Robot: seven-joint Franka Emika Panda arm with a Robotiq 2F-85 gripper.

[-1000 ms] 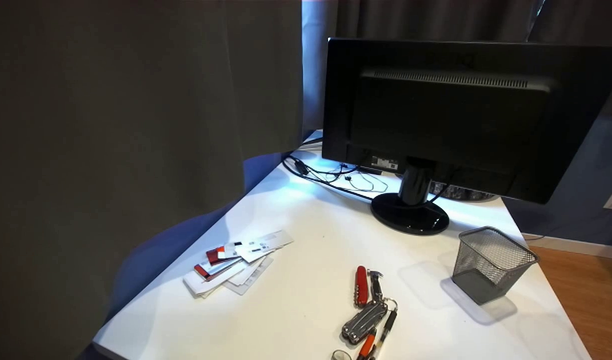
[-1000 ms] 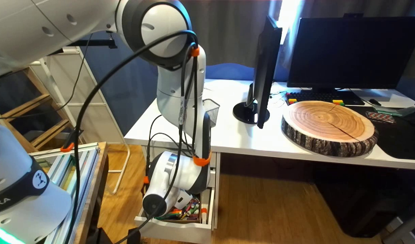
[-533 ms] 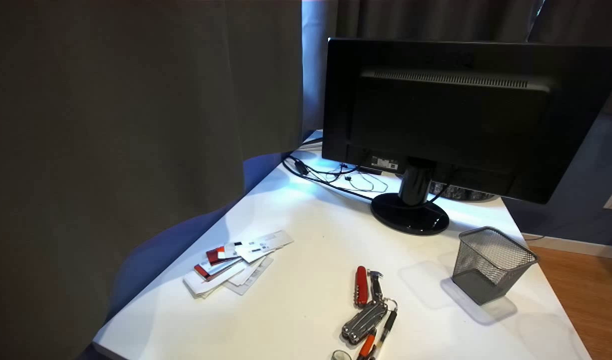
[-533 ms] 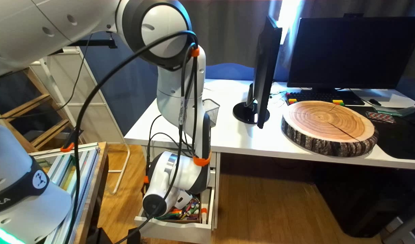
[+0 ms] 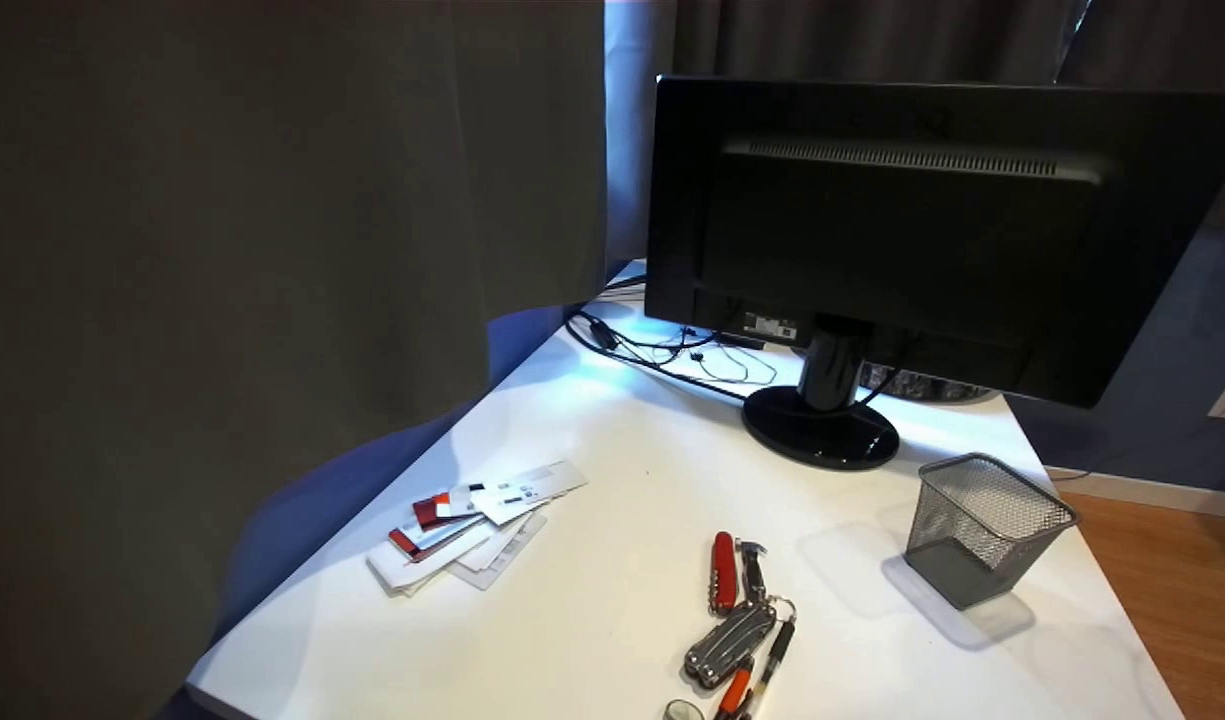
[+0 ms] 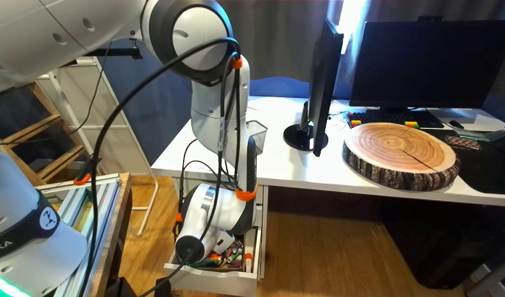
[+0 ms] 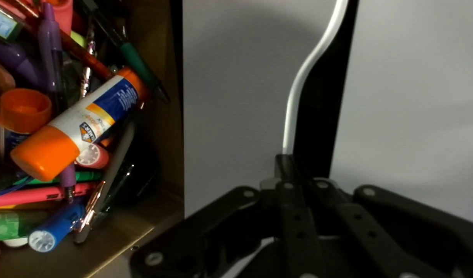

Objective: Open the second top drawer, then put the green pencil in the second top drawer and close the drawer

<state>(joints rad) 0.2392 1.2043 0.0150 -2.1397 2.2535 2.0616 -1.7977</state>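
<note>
In the wrist view, my gripper (image 7: 292, 164) has its fingertips together at the scooped, pale top edge of the second top drawer's grey front (image 7: 232, 116). That edge appears to run between the fingertips. A dark gap separates this front from the top drawer's front (image 7: 410, 108). The second drawer also shows as a narrow strip in an exterior view (image 6: 259, 217); I cannot tell whether it is pulled out at all. The arm hides the gripper there. I cannot make out the green pencil for certain; a green stick (image 7: 85, 176) lies partly covered among the pens of the lower drawer.
The drawer below (image 6: 219, 284) stands open, with a box (image 7: 170, 127) of pens, markers and a glue stick (image 7: 82, 123). On the desk are a mesh cup (image 5: 982, 540), a multitool (image 5: 729, 645), cards (image 5: 472, 525), a monitor (image 5: 902, 250) and a log slab (image 6: 400, 165).
The wrist has shifted very slightly to the right in an exterior view. The open lower drawer and the desk items have not visibly moved.
</note>
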